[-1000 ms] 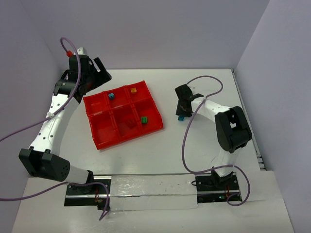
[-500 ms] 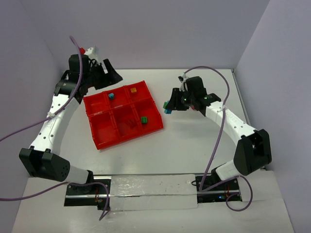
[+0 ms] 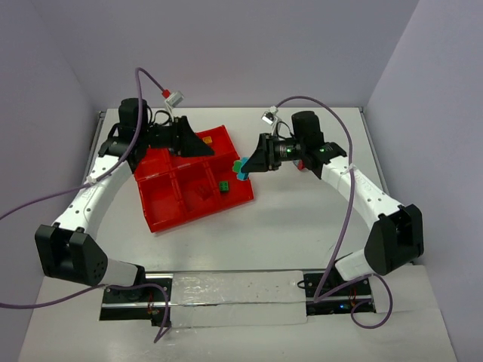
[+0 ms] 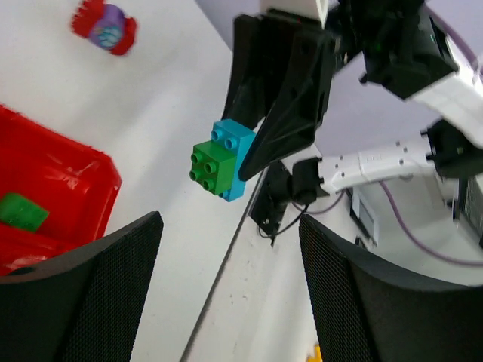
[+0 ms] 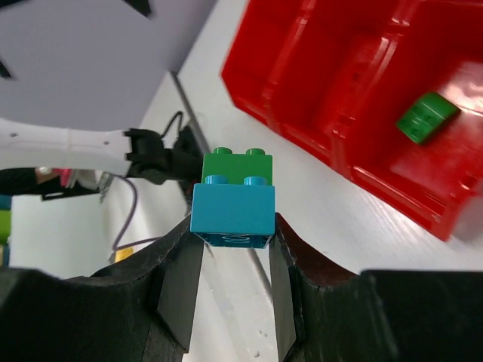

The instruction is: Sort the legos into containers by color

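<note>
My right gripper (image 3: 245,167) is shut on a teal-blue lego (image 5: 232,211) with a green lego (image 5: 238,164) stuck to its far side. It holds the pair in the air just off the right edge of the red tray (image 3: 162,215). The held pair also shows in the left wrist view (image 4: 223,160). A loose green lego (image 3: 225,186) lies in the tray's near right compartment and also shows in the right wrist view (image 5: 427,118). My left gripper (image 3: 205,145) is open and empty above the tray's far side, pointing at the right gripper. A small orange-yellow bit (image 3: 207,140) shows by its tip.
The tray's wall (image 5: 332,113) lies to the left of the held bricks. A white and red cable connector (image 3: 172,96) hangs behind the tray. A taped strip (image 3: 234,298) runs along the table's near edge between the arm bases.
</note>
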